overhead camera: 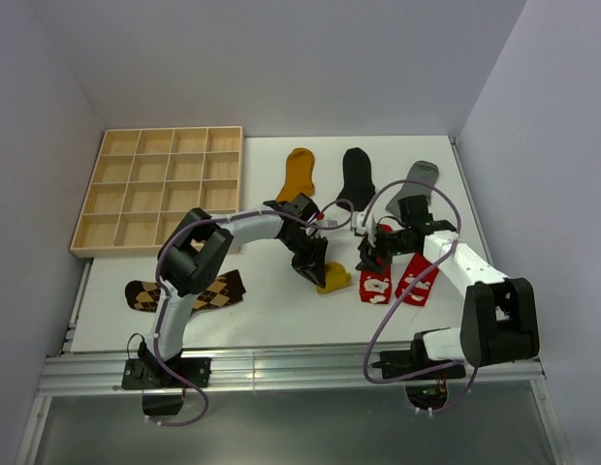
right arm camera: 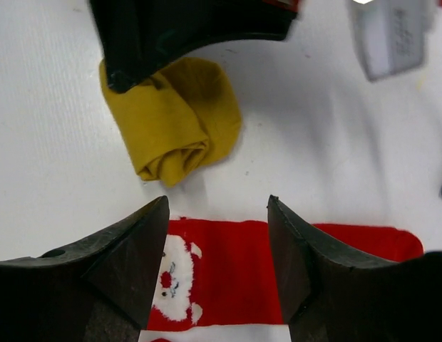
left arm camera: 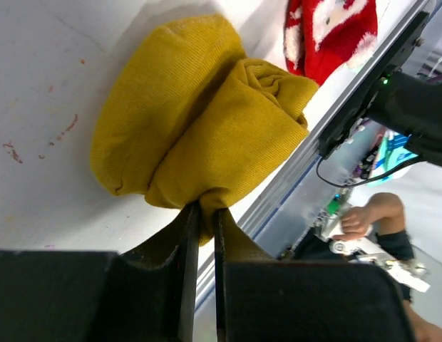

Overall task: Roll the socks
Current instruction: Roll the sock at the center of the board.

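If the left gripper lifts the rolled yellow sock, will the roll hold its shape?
Probably floppy: the rolled yellow sock is soft ribbed knit, so it would sag. The left gripper pinches only one edge, so the roll may loosen.

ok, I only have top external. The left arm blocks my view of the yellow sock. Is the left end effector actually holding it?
Observer: Yes. The left wrist view shows the left end effector pinched shut on a fold of the rolled mustard sock.
Operator: Rolled properly?
Observer: The right wrist view shows a spiral at one end, so it looks like a compact bundle.
Operator: Right one holding anything?
Observer: No. The right end effector is open with nothing between its fingers, above the red Santa-print sock, which lies flat.
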Robot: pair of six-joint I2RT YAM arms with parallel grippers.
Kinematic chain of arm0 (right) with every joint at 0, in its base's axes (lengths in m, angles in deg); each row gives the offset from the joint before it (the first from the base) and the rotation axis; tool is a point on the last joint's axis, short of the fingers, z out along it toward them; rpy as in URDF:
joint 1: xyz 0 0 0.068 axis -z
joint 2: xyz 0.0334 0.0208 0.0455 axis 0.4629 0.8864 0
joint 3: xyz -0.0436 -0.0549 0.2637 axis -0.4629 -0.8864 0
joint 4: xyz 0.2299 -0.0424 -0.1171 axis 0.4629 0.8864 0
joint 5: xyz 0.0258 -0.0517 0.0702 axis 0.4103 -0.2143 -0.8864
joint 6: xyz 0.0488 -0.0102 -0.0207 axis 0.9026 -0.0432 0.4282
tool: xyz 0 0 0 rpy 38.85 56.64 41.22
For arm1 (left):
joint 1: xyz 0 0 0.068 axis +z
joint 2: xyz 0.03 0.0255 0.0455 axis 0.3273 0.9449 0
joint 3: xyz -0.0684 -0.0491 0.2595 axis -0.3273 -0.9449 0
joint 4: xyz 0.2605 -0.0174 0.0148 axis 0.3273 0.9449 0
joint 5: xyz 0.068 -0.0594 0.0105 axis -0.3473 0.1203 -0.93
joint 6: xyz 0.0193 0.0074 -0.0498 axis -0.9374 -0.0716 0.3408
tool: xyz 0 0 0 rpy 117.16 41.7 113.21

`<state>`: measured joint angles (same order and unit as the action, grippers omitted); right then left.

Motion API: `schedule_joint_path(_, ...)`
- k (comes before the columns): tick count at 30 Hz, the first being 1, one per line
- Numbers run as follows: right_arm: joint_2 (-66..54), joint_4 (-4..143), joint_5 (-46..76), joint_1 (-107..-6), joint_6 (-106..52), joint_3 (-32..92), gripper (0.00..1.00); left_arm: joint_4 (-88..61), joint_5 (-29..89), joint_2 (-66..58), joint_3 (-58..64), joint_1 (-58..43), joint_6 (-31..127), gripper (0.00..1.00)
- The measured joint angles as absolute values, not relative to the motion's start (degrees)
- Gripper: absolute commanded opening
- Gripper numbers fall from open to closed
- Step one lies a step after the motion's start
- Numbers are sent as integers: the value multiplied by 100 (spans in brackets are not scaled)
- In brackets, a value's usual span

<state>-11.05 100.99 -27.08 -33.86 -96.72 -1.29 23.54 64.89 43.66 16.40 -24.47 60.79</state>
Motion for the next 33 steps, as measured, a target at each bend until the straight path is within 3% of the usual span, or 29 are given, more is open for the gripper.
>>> schedule_joint_path(14, -2209, 9708, -1613, -4809, -10323, -1176, 71, 3038, 6727, 4851, 2250, -2278, 6339, 4)
schedule_joint_path(26, -1831, 8901, -747, -5725, -10347, -1261, 70, 3204, 6869, 4987, 2401, -2162, 6345, 6)
schedule_joint_path(29, -1617, 8737, -603, -5810, -10343, -1259, 67, 3208, 6871, 4987, 2401, -2147, 6345, 6)
schedule_joint_path(33, -1319, 8562, -382, -5937, -10305, -1196, 53, 3210, 6875, 4987, 2401, -2127, 6345, 9)
